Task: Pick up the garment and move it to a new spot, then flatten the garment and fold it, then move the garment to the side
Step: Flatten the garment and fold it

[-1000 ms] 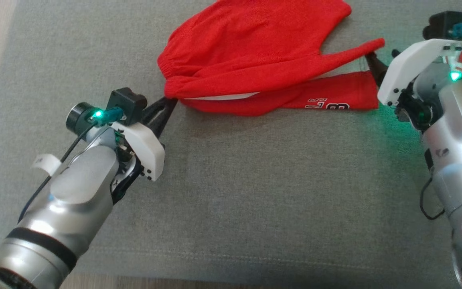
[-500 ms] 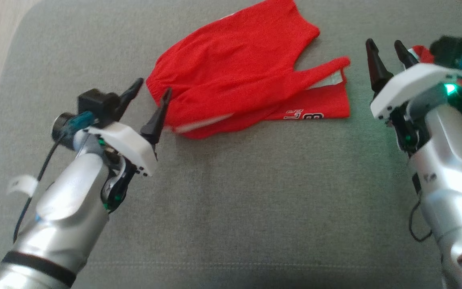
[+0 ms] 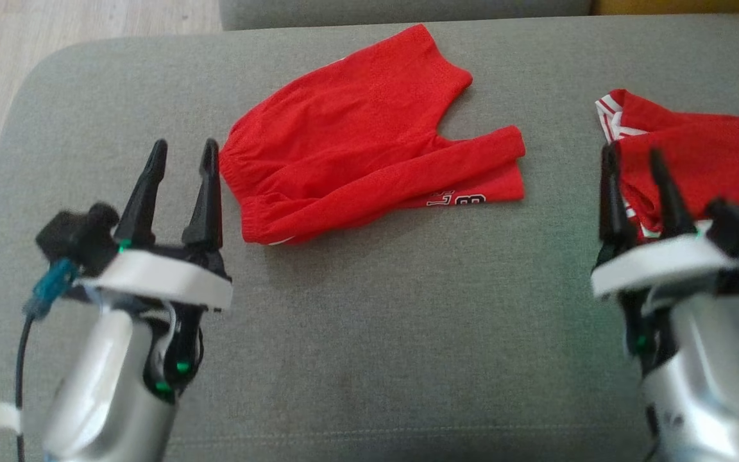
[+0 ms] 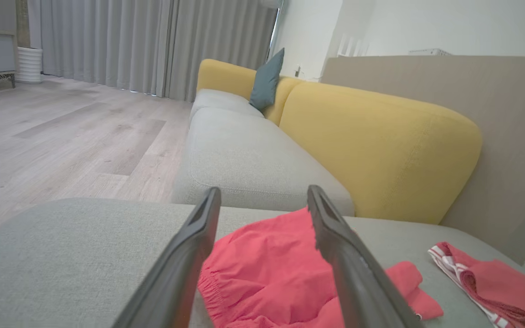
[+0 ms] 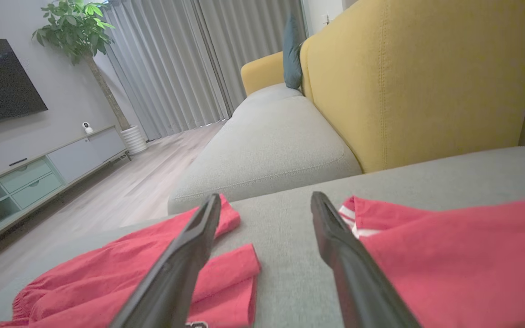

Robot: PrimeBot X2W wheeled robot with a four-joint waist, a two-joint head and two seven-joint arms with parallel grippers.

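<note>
- A second red garment with white striped trim is seen on the right side of the grey fabric seat cushion; in the head view its near edge is overlapped by the right gripper, and contact cannot be told.
- A yellow upholstered sofa backrest is seen beyond the cushion, with a teal throw pillow leaned against it further along; grey curtains and a pale wooden floor are seen behind.
- The cushion's rounded left corner is found near the left gripper; a wide band of bare grey fabric is left between the 2 grippers and toward the near edge.
- The red folded garment with a gathered waistband and white lettering is laid flat on the far middle of the cushion; its waistband is turned toward the left gripper and its leg ends toward the right.
- The left gripper's 2 fingers are spread apart and nothing is held; the waistband is seen just beside the inner fingertip.
- The right gripper's 2 fingers are likewise spread and empty; the leg ends are seen to its left, apart from it.
</note>
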